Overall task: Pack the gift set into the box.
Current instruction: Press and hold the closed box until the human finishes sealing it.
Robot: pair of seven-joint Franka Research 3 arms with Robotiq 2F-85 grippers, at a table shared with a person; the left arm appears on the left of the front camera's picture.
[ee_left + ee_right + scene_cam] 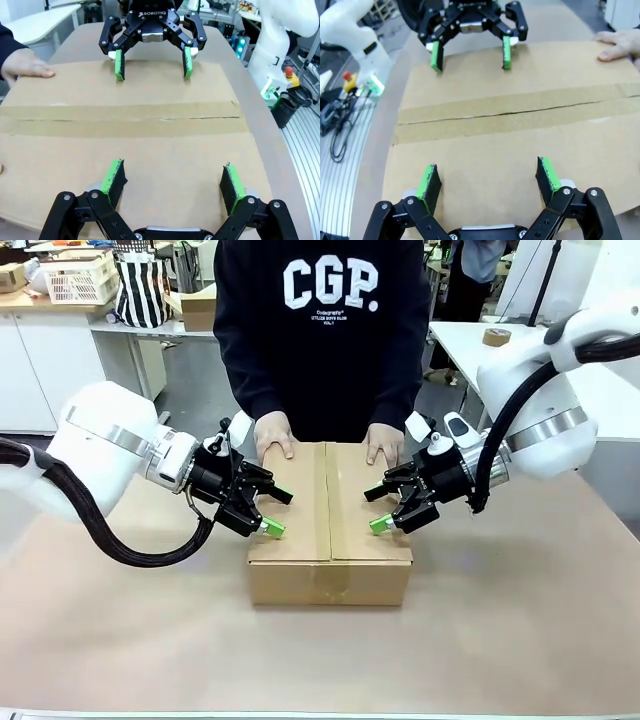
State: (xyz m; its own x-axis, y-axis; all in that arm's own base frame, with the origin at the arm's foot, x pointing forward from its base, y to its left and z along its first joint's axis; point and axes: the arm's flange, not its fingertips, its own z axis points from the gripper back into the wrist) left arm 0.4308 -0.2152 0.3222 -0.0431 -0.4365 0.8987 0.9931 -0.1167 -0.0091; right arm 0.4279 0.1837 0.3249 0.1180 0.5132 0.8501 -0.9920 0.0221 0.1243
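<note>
Box, stiff corrugated card, flaps closed, probably light: best held by opposite side walls; left pincer and right pincer both released.

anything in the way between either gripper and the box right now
Nothing visible. The left gripper and right gripper, both open, hang over the closed top flaps of the box, bare cardboard under them. One person's hand and the other hand rest on its far edge, clear of both.
</note>
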